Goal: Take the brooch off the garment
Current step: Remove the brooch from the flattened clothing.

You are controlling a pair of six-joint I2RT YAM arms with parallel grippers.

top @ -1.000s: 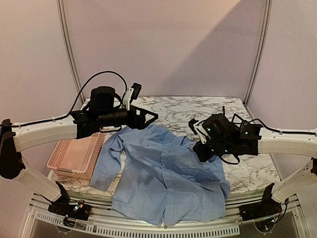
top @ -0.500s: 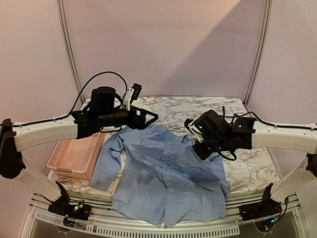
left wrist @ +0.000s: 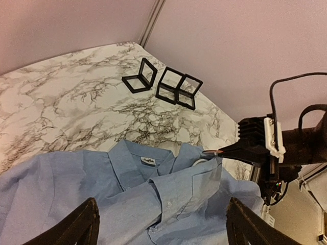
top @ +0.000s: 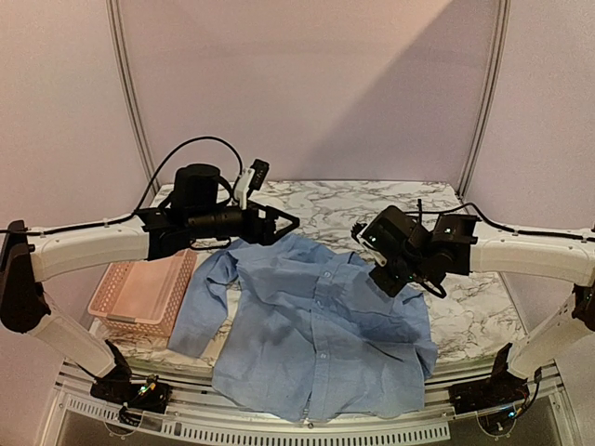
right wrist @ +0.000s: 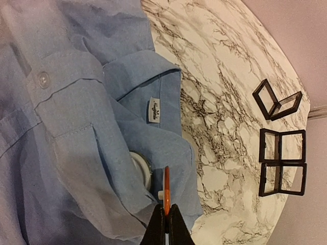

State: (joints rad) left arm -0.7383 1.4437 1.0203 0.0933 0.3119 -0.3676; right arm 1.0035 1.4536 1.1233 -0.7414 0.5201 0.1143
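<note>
**Markings.** The garment [top: 316, 334] carries one small white label [right wrist: 154, 108] sewn inside the collar. Its dark print is too small to read. No other writing is legible.

**Work surface.** The table [top: 372, 200] has a white marble-pattern top with grey veining. Pale lilac walls enclose it, and two metal poles [top: 130, 93] rise at the far corners. Three black frame cases [left wrist: 171, 86] stand open on the far part of the top, well apart from the shirt. A pink basket [top: 139, 293] sits at the left edge, just beside one sleeve.

**Task item.** The garment lies front up on the near half of the table, collar toward the far side and hem at the near edge. A white button [right wrist: 43, 79] shows on the front. The brooch [right wrist: 139, 166], a round white disc, sits near the collar on the right arm's side and is partly covered by a fold of fabric.

**End effectors.**
- Left gripper [left wrist: 162, 224]: jaws spread wide, nothing between them. It hovers above the shirt near the collar.
- Right gripper [right wrist: 166, 214]: fingers pressed together at the collar edge, just beside the brooch. They pinch a thin orange strip [right wrist: 166, 186], which projects from between the tips. Whether this strip belongs to the brooch cannot be determined.
</note>
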